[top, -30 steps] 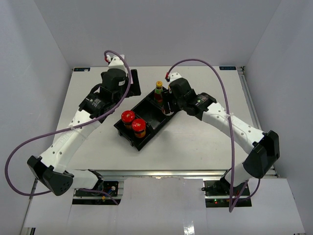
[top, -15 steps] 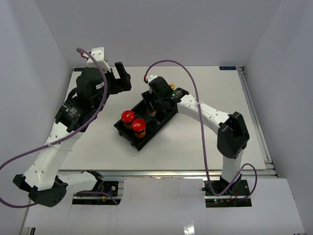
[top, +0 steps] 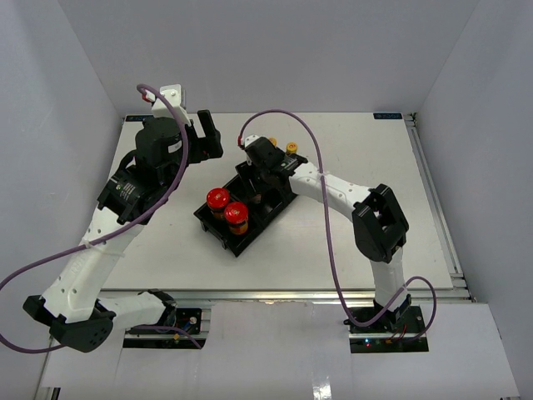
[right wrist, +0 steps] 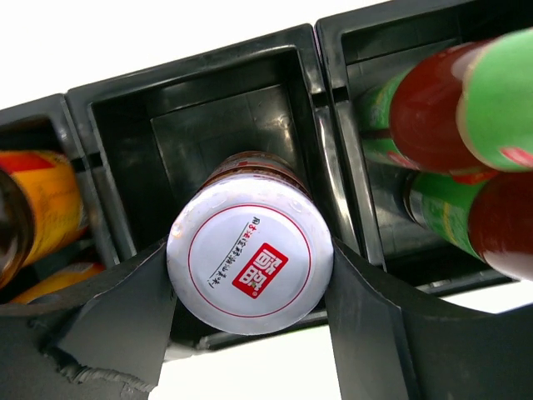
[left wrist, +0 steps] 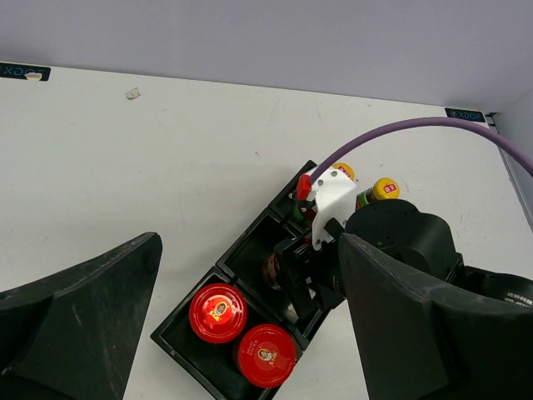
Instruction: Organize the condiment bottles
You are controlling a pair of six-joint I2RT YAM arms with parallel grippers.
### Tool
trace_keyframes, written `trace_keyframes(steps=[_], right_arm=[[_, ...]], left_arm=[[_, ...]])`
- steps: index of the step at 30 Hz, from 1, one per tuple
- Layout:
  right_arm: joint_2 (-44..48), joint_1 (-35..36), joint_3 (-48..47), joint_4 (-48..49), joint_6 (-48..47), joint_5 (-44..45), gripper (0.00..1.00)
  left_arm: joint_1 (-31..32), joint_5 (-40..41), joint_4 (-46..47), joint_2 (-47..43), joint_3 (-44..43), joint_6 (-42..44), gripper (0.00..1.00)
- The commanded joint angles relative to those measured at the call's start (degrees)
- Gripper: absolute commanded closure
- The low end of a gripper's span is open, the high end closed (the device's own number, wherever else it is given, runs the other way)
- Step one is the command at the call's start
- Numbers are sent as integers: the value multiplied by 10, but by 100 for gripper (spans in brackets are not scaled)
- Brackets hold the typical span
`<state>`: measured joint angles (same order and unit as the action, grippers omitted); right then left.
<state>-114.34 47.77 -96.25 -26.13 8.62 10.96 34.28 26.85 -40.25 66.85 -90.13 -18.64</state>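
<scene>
Condiment bottles [top: 236, 213] are all gathered at the black tray [left wrist: 250, 262]. It lies slantwise on the table [top: 358, 242], about midway between the left and right edges and somewhat nearer the far edge than the near one. Its three compartments run in a row from the near-left end to the far-right end. Two red-lidded jars [left wrist: 218, 312] stand upright, just beside each other, in the near-left compartment. Two slim bottles [left wrist: 385, 189] with yellow caps and green necks stand close together in the far-right compartment. The white-lidded jar [right wrist: 250, 267] is at the middle compartment, its brown body reaching down inside the walls. Whether its base rests on the compartment floor cannot be told.

The right gripper [right wrist: 250, 279] reaches over the tray from the right side and is closed on that jar. One finger [right wrist: 125, 312] presses on each side of the white lid, which fills the gap between them. In the overhead view the gripper hides the jar almost wholly.

The left gripper [top: 208, 133] hangs raised over the far-left part of the table, clear of the tray. Its jaws are spread wide with nothing between them, and its camera looks down on the tray through the gap. A purple cable [left wrist: 400, 137] arcs over the right arm.
</scene>
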Motion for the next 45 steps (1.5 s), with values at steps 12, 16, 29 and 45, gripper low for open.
trace_keyframes(steps=[12, 16, 29, 45], right_arm=[[-33, 0, -40, 63, 6, 26, 42], [-27, -1, -41, 59, 6, 29, 18], [58, 2, -41, 4, 11, 76, 2], [416, -4, 214, -27, 95, 149, 10]], left_arm=[[-3, -4, 11, 6, -12, 13, 2], [-2, -9, 12, 13, -16, 13, 2], [-2, -41, -19, 29, -49, 3, 2], [-2, -166, -4, -78, 96, -39, 2]])
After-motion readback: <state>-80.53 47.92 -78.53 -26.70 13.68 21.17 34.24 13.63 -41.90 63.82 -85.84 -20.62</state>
